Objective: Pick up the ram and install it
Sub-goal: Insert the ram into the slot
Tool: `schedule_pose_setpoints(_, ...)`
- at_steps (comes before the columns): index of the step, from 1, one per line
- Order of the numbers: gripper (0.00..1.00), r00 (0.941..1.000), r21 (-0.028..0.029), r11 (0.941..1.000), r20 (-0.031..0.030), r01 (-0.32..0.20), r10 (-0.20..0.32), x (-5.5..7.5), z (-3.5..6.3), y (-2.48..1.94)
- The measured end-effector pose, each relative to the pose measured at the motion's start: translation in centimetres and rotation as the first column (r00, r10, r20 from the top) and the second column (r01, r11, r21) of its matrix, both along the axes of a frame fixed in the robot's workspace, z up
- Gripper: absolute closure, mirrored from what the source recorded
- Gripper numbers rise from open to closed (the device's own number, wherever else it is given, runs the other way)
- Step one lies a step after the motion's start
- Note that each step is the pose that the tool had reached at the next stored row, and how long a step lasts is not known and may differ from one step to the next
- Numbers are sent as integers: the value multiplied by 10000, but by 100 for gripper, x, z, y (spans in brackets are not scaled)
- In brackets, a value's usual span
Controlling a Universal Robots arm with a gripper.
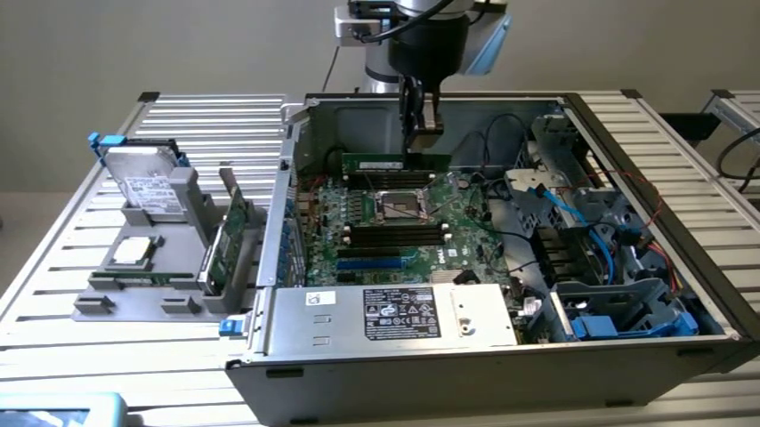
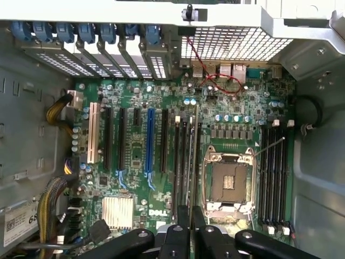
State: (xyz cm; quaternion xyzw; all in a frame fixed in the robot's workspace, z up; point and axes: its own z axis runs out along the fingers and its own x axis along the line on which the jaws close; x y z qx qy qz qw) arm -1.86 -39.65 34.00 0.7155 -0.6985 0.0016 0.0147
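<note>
The ram [image 1: 396, 164] is a thin green stick with a white label, held level inside the open computer case [image 1: 392, 369]. My gripper [image 1: 422, 133] comes down from above and is shut on the ram's upper edge. In the wrist view the ram [image 2: 193, 156] shows edge-on as a thin line running out from between my fingertips [image 2: 191, 218]. It lies along the black slots [image 2: 180, 162] beside the CPU socket [image 2: 228, 182]. It does not touch a slot. A second group of black slots [image 1: 394, 234] lies on the socket's other side.
A grey holder [image 1: 155, 276] on the exterior view's left carries a hard drive [image 1: 149, 191], a CPU [image 1: 133, 252] and an upright green card [image 1: 226, 240]. The power supply [image 1: 398, 313] sits at the case front. Cables and drive cages [image 1: 594, 240] crowd the exterior view's right.
</note>
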Motion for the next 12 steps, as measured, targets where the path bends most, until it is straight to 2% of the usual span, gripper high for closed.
schedule_pose_setpoints(4,86,10000,-24,10000,55,0,0,12,-48,2)
schedule_pose_setpoints(9,86,9999,-32,10000,156,0,1,29,-106,3)
schedule_pose_setpoints(12,86,9998,-32,10000,187,-1,2,31,-147,7)
